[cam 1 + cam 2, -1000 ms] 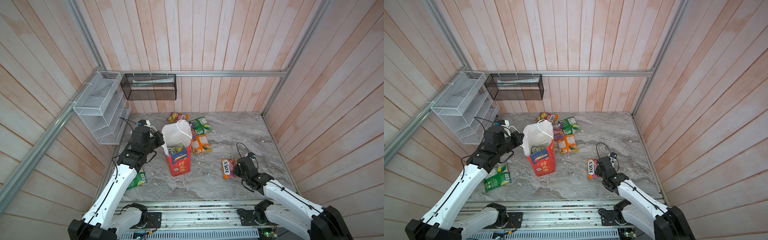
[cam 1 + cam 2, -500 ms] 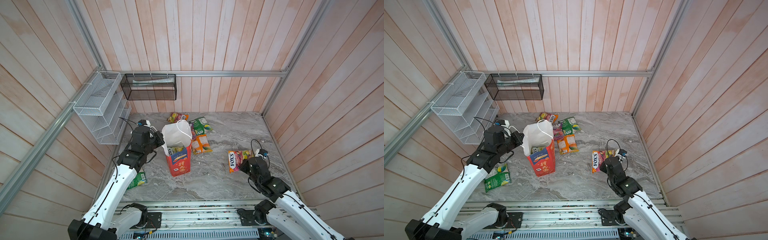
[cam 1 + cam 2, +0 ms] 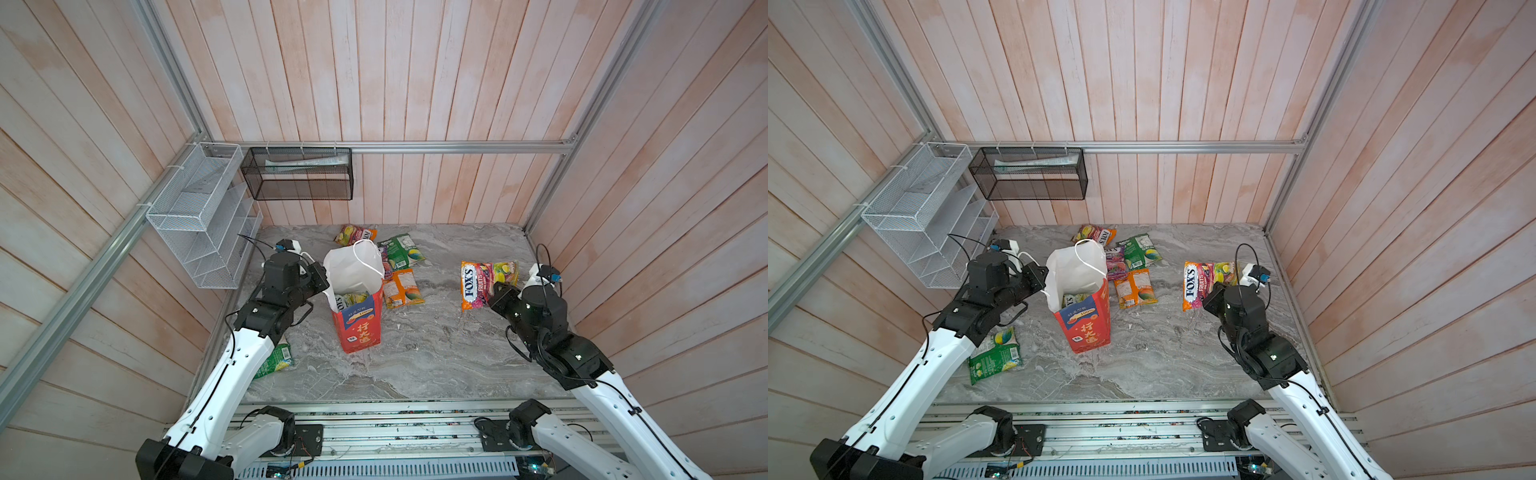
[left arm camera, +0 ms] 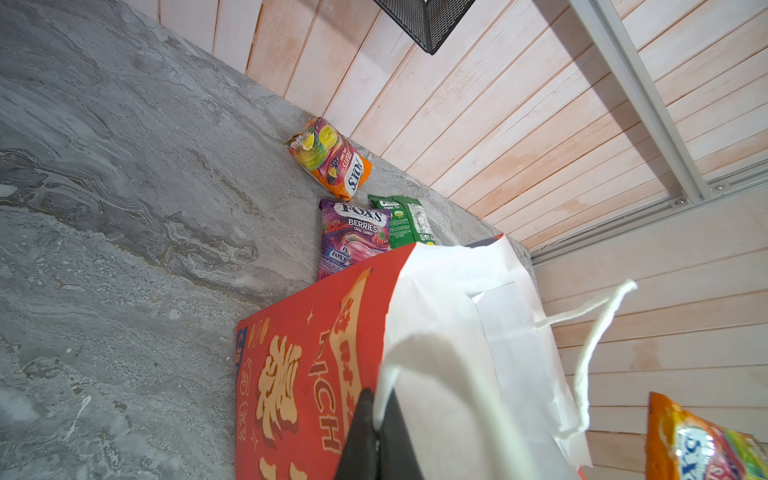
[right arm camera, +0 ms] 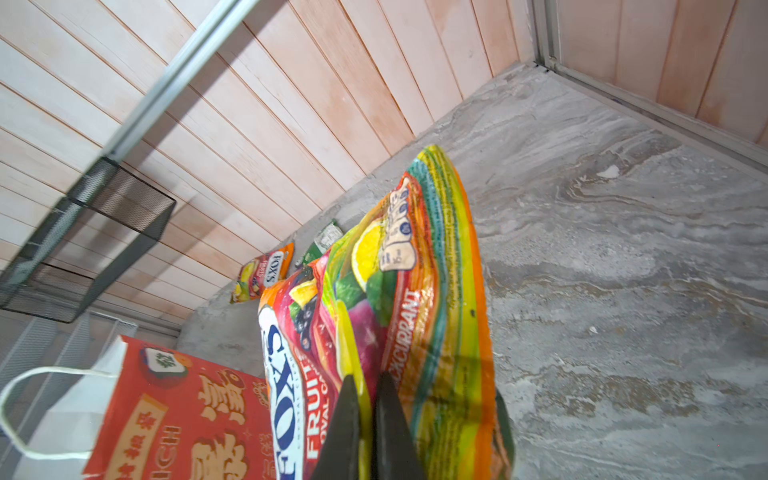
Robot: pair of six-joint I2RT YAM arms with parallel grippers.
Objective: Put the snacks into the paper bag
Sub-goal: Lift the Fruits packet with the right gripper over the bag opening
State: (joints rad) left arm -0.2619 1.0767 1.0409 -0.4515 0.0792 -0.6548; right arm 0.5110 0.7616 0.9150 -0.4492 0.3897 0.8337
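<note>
Barely visible, left gripper (image 4: 374,415) pinches paper bag (image 4: 299,374) rim; right gripper (image 5: 365,399) clamps orange packet (image 5: 436,332).

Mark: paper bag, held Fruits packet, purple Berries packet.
paper bag (image 3: 362,337): in a top view, red front
Fruits packet (image 3: 478,286): in a top view, printed front
Berries packet (image 4: 353,233): left wrist view, printed front

White wire rack (image 3: 195,199) beside black mesh basket (image 3: 297,193), both wall-mounted.

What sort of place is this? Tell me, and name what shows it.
Probably a robot test cell: two robot arms mounted on a base rail, a marble-look tabletop boxed in by plank walls, wire baskets hung on an aluminium frame.
</note>
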